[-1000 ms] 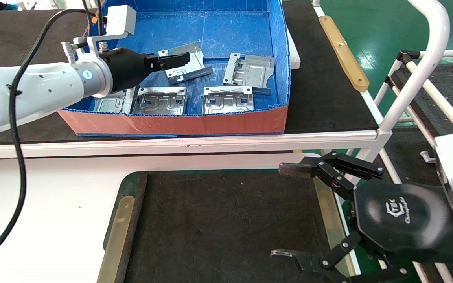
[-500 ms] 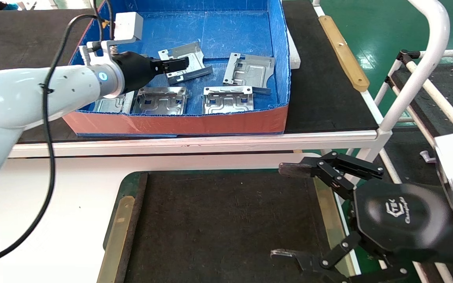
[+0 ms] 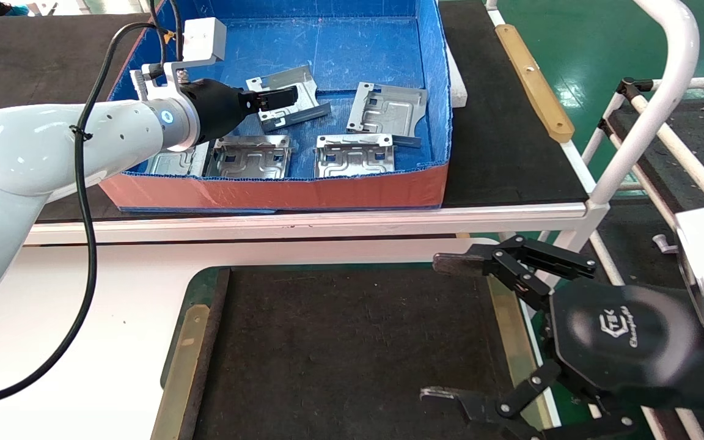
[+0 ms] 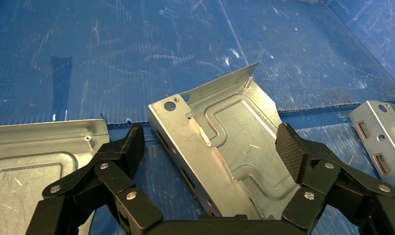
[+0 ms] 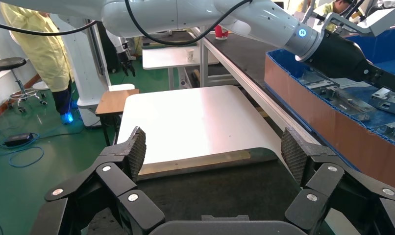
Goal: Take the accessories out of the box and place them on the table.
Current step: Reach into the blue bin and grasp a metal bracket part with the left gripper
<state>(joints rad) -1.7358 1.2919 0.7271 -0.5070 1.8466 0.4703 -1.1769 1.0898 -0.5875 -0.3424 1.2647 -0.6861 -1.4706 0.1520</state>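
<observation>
I log the left gripper (image 4: 210, 147) spread wide, astride a tilted silvery bracket (image 4: 225, 147) without gripping it; only the left wrist view shows that. The blue-lined box (image 3: 278, 192) holds five visible grooved brackets. The right gripper (image 3: 443, 330) hangs open and empty at the table's (image 3: 340, 348) 3 o'clock edge.

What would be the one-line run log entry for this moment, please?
left gripper: open, straddling tilted bracket inside box | right gripper: open, idle above table | table: no brackets
</observation>
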